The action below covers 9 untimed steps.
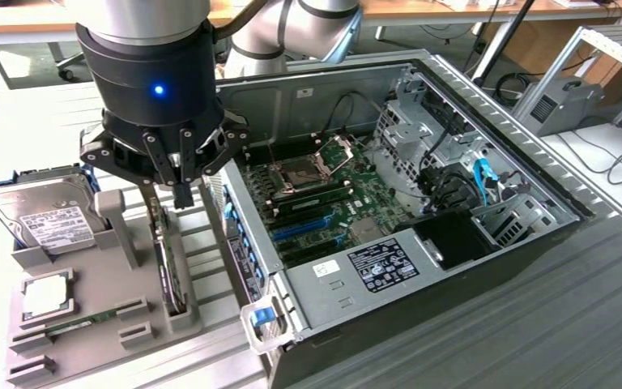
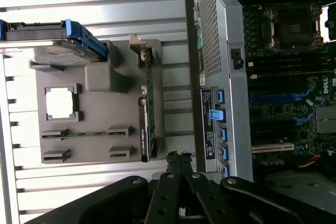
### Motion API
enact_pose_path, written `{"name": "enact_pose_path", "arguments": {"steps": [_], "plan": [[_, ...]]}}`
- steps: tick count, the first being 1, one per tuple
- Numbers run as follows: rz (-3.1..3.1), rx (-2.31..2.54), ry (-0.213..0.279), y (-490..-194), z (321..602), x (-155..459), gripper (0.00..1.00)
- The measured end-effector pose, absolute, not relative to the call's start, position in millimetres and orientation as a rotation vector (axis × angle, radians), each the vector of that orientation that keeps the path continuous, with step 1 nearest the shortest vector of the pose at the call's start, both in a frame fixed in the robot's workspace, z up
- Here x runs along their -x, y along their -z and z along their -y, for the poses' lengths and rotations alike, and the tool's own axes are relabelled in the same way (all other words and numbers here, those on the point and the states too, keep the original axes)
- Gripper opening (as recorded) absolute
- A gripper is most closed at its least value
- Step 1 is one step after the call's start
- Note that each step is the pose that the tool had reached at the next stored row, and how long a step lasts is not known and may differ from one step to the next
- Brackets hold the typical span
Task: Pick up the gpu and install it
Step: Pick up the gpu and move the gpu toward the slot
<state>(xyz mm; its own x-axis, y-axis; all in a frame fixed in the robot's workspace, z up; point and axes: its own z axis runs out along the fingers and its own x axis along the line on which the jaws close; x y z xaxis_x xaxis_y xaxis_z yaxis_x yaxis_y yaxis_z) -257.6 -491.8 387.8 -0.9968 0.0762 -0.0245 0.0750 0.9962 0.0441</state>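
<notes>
Since the gpu stands on edge in its holder at lower left while the claw hangs above it closed and empty, pickup looks barely begun; gripping calls for parted jaws squared to that thin edge.

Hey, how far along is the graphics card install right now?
Done: nothing yet; the gpu stands on edge in the gray holder, outside the open case. In hand: nothing; the gripper is shut and empty, poised just above the gpu. Left: lifting the card and seating it; the blue slots on the motherboard look unoccupied.
</notes>
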Motion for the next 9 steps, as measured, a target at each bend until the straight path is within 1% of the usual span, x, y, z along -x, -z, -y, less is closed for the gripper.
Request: {"name": "enact_pose_path", "arguments": {"steps": [2,3,5,6,7,9], "plan": [[-3.112,-0.118,-0.067,-387.8,491.8,257.7,0.24],[-3.112,-0.118,-0.067,-387.8,491.8,257.6,0.24],[-3.112,-0.118,-0.067,-387.8,491.8,257.6,0.36],[-3.112,-0.118,-0.067,-387.8,491.8,257.7,0.36],[-3.112,-0.118,-0.067,-387.8,491.8,257.6,0.42],[-3.112,-0.118,-0.067,-387.8,491.8,257.6,0.42]]}}
